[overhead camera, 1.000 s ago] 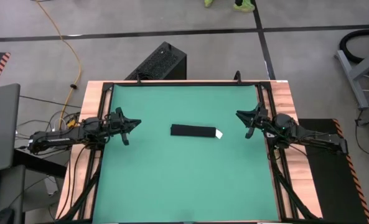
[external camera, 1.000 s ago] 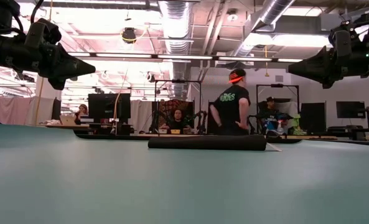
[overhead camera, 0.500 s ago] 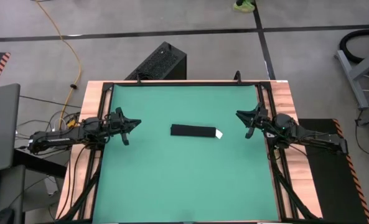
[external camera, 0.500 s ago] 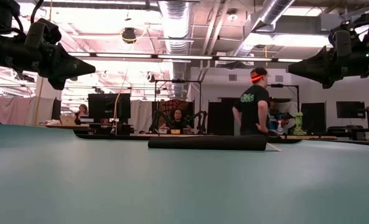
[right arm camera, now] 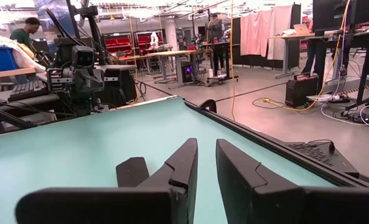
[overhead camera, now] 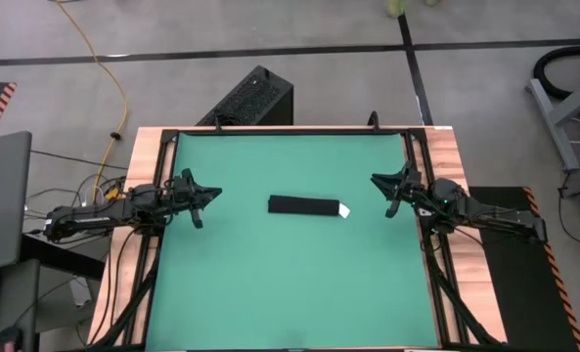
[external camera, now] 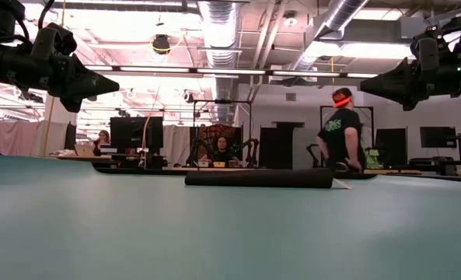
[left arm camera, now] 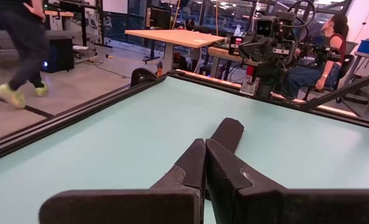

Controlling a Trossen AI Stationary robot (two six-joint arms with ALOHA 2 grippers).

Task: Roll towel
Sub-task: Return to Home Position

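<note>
The towel [overhead camera: 304, 205] is a narrow black roll lying on its side in the middle of the green table, with a small white tag [overhead camera: 344, 209] at its right end. It also shows in the low view [external camera: 259, 178] and in both wrist views [left arm camera: 228, 132] [right arm camera: 132, 172]. My left gripper [overhead camera: 211, 195] hovers level at the table's left edge, shut and empty, its fingers together [left arm camera: 205, 144]. My right gripper [overhead camera: 376, 182] hovers level at the right edge with a narrow gap between its fingers [right arm camera: 206, 144], holding nothing. Both point toward the towel from well away.
A black ribbed box [overhead camera: 250, 98] stands on the floor beyond the far edge. Dark rails [overhead camera: 290, 130] frame the green mat. Bare mat lies all around the towel. A person [external camera: 340, 136] walks in the room behind, where others sit.
Neither arm nor the towel has moved. In the room behind the table a person has walked toward the right.
</note>
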